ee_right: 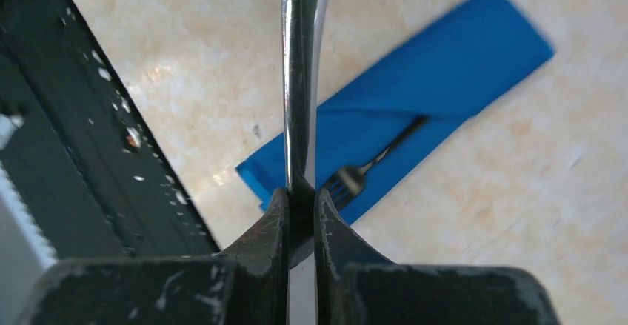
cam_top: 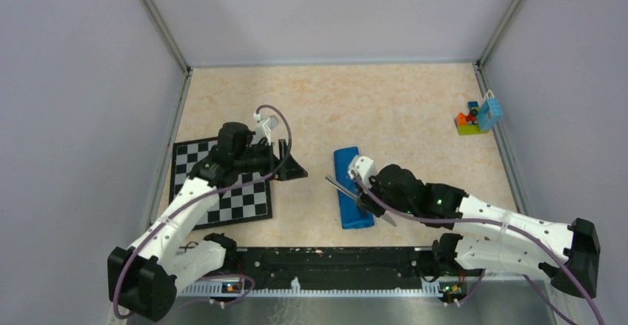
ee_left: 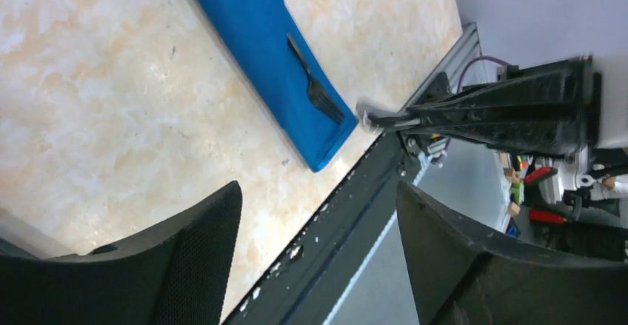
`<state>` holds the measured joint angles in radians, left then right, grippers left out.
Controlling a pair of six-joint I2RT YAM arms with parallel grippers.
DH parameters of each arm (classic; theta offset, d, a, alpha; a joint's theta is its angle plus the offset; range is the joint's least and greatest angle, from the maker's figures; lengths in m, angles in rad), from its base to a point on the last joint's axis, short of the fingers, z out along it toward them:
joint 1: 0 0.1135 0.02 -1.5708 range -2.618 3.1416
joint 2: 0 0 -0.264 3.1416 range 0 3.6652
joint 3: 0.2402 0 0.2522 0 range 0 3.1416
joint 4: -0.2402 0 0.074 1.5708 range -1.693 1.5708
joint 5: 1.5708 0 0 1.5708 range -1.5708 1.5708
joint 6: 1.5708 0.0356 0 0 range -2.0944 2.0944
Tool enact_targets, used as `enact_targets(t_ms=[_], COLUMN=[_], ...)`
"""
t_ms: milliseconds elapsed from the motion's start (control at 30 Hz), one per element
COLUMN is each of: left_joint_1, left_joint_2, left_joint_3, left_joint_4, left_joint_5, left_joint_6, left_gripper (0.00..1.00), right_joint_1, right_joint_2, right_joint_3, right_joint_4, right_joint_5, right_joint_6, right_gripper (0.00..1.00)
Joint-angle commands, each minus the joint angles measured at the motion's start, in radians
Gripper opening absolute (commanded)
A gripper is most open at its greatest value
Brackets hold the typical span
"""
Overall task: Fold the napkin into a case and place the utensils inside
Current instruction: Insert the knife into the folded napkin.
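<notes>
- Your right gripper [ee_right: 300,195] is pinched tight on the silver knife [ee_right: 300,81], which sticks straight out ahead of the fingers in the wrist view.
- The case [cam_top: 345,163] lies mid-table with its long axis running near-to-far. Its near end sits just short of the black front rail [cam_top: 333,253]. From above, the right gripper sits over the case's near half.
- Key relation: from above, the knife crosses the case at a slant, one end out past its left edge and the other past its right. It is not in line with the pouch.
- My read is that you need to swing the wrist until the knife runs along the case's long axis before feeding it in.
- The black fork [ee_right: 369,165] already lies along the case, tines toward the near end and handle running up to a diagonal fold. I can't tell whether it is tucked under the fold or just resting on top.
- Going by that, entry is probably from the near end, heading far, beside the fork.
- Your left gripper [ee_left: 318,192] is spread wide and empty. It hovers just off the right edge of the chessboard [cam_top: 244,205], well apart from the case on its left side.
- The right arm is much the nearer and has the knife. The left could pin the cloth if it slides.
</notes>
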<state>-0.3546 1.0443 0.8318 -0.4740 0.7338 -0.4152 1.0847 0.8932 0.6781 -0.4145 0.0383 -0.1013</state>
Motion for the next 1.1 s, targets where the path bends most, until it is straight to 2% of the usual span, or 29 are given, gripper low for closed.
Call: enact_targets(t_ms=[0,67,167,300,467,600,767,900,1067], left_joint_1=[-0.009,-0.051,-0.191,-0.372,-0.488,-0.568,-0.606,-0.624,-0.626], left_joint_2=[-0.107,-0.147,-0.183,-0.149,0.033,0.14,0.248,0.324,0.401], left_joint_3=[-0.237,-0.36,-0.424,-0.473,-0.523,-0.522,-0.515,-0.482,-0.462], left_joint_4=[0.399,0.569,0.649,0.763,0.967,1.053,1.153,1.146,1.129], left_joint_5=[-0.022,-0.027,-0.187,-0.332,-0.36,-0.422,-0.445,-0.449,-0.442], left_joint_6=[-0.302,-0.406,-0.463,-0.512,-0.581,-0.603,-0.634,-0.652,-0.669], left_gripper=[0.75,0.65,0.52,0.39,0.23,0.1,0.05,0.0,0.0], right_joint_1=[0.007,0.007,0.017,0.085,0.172,0.203,0.206,0.206,0.206], right_joint_2=[0.025,0.046,0.063,0.119,0.183,0.224,0.24,0.278,0.319], right_joint_3=[0.073,0.072,0.043,0.048,0.056,0.051,0.032,0.047,0.068], right_joint_4=[-0.146,-0.192,-0.234,-0.309,-0.324,-0.333,-0.281,-0.26,-0.236], right_joint_5=[0.115,0.104,0.092,0.175,0.282,0.358,0.394,0.415,0.424], right_joint_6=[0.684,0.872,1.032,1.133,1.215,1.234,1.218,1.199,1.175], right_gripper=[0.0,0.0,0.0,0.0,0.0,0.0,0.0,0.0,0.0])
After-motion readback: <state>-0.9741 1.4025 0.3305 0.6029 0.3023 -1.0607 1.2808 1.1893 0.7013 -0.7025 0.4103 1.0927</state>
